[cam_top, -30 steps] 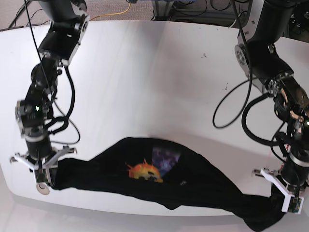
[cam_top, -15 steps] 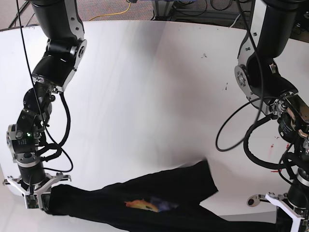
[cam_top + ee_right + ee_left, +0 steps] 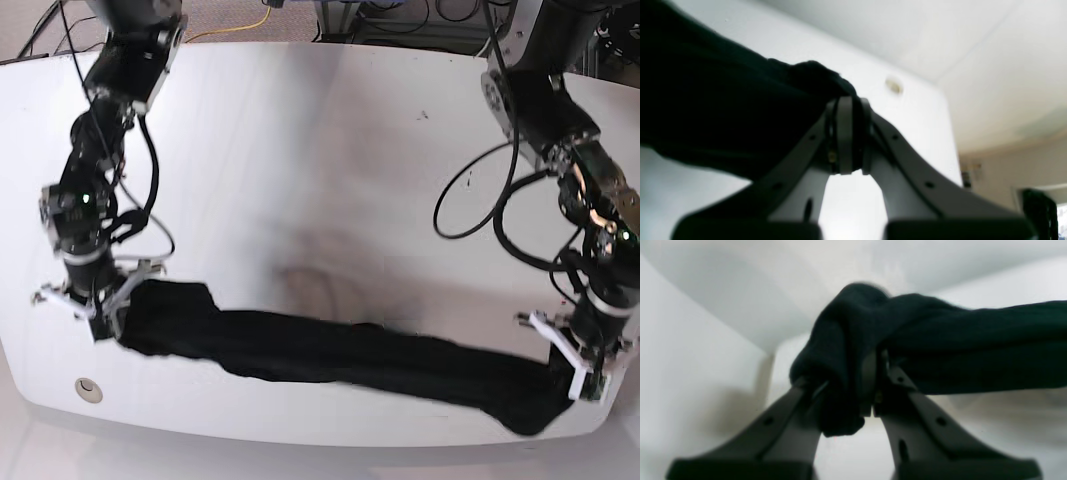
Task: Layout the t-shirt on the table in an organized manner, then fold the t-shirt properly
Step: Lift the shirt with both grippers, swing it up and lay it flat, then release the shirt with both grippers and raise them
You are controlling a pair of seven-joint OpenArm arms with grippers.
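- Half a second ago the t-shirt (image 3: pixel 330 352) hung low at the near edge with its coloured print showing; it is now drawn into a long, narrow black band across the near part of the bench (image 3: pixel 320 150), and no print shows.
- Both arms have moved farther onto the bench than before.
- The right hand (image 3: pixel 100 315) is pressed together, pinching one end of the band; in its wrist view the cloth bunches just over the fingertips (image 3: pixel 844 110).
- The left hand (image 3: pixel 583 380) is likewise clamped on the other end, a wad of fabric wrapped around its fingers (image 3: pixel 870 373).
- The band hangs in the air above the bench, held between the two hands.
- The end by the left hand hangs toward the near rim; a small round hole (image 3: pixel 88 388) sits near the right hand.
- Behind the shirt the white surface stretches wide.
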